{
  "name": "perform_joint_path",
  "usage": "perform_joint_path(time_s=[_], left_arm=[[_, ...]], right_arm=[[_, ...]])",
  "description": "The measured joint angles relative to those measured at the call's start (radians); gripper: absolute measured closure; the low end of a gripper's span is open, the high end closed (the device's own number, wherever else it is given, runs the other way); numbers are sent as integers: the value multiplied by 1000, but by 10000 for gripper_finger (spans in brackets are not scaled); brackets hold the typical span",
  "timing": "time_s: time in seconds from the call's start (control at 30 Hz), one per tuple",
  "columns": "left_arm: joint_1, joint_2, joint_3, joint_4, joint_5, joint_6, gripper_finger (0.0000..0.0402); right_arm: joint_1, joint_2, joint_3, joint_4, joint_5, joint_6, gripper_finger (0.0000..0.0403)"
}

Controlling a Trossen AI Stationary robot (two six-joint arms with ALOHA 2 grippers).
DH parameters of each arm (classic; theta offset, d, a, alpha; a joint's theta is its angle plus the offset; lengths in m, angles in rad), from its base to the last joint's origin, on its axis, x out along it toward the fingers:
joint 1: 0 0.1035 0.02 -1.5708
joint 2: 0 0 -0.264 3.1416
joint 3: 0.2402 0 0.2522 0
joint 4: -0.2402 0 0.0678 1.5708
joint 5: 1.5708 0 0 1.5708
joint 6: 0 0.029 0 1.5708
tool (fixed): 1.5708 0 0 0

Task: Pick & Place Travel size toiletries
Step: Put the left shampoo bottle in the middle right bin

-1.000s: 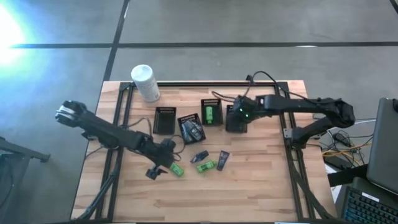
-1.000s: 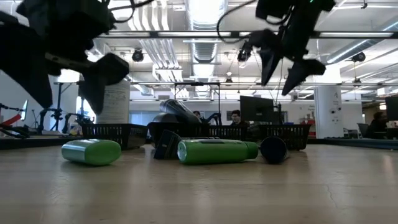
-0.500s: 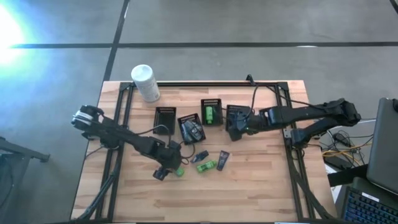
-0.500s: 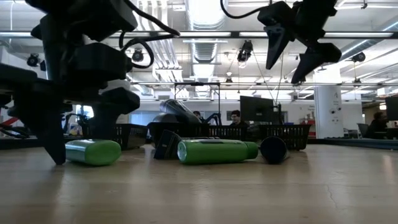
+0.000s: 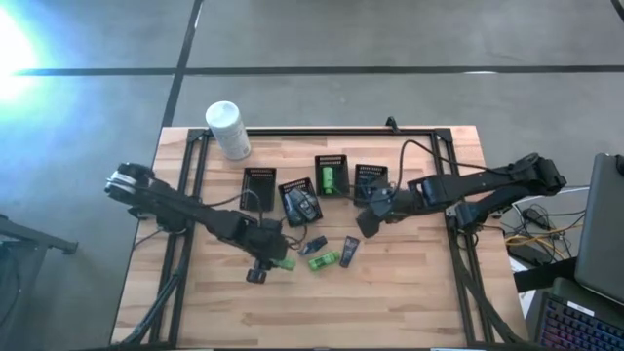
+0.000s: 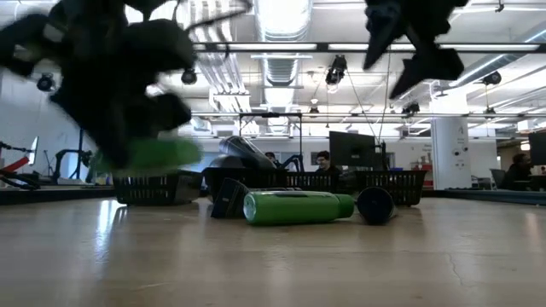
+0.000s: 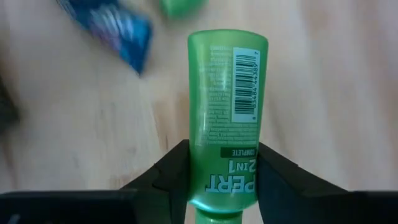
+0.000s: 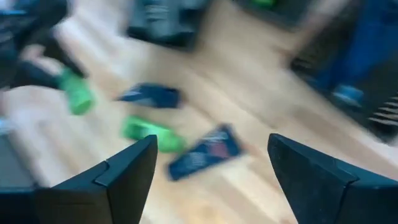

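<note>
Toiletries lie scattered on the wooden table (image 5: 419, 292), and one of them — a green bottle (image 7: 225, 118) printed with a barcode and "2in1" — sits pinched between the two dark fingers of the left gripper (image 5: 268, 261), which are closed snugly against its sides. In the low view that bottle (image 6: 149, 156) is off the table surface, held roughly level under the blurred mass of the left gripper (image 6: 119, 94). Taking the row of four small black baskets (image 5: 258, 188) across the middle of the table as the landmark, the left gripper hangs just in front of the leftmost basket. A second green bottle (image 5: 323, 260) lies flat on the wood in front of the same row, with a blue tube (image 5: 312, 245) just beside it on the basket side and a dark flat tube (image 5: 349, 251) on its other side. One basket holds a grey oval bottle (image 5: 304, 206), and the next one along holds another green bottle (image 5: 330, 179). The right gripper (image 5: 370, 220) hovers above the table just in front of the rightmost basket (image 5: 370, 176), its fingers (image 8: 127, 177) spread wide apart and holding nothing. A white canister (image 5: 227, 130) stands behind the baskets at the far left corner — well apart from both grippers.
</note>
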Motion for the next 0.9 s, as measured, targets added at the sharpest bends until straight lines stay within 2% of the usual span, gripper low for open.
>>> perform_joint_path(time_s=[0.1, 0.23, 0.33, 0.4, 0.5, 0.67, 0.9], left_arm=[[5, -72, 31, 33, -4, -56, 258], [44, -156, 40, 168, -14, -158, 253], [91, -193, 40, 234, -55, -250, 253], [116, -207, 40, 244, -107, -259, 253], [146, -207, 51, 248, -186, -272, 252], [186, -166, 82, 300, -210, -332, 252], [212, -50, 171, 298, -267, -277, 251]], right_arm=[[23, 3, -5, 132, -8, -49, 110], [35, 3, -12, 321, -8, -110, 117], [36, 3, -15, 397, -8, -82, 115], [33, 3, -16, 409, -8, -40, 109], [31, 9, -18, 413, -3, 11, 95], [31, 9, -20, 454, 70, 89, 70], [10, 32, -20, 510, 103, 159, 49]])
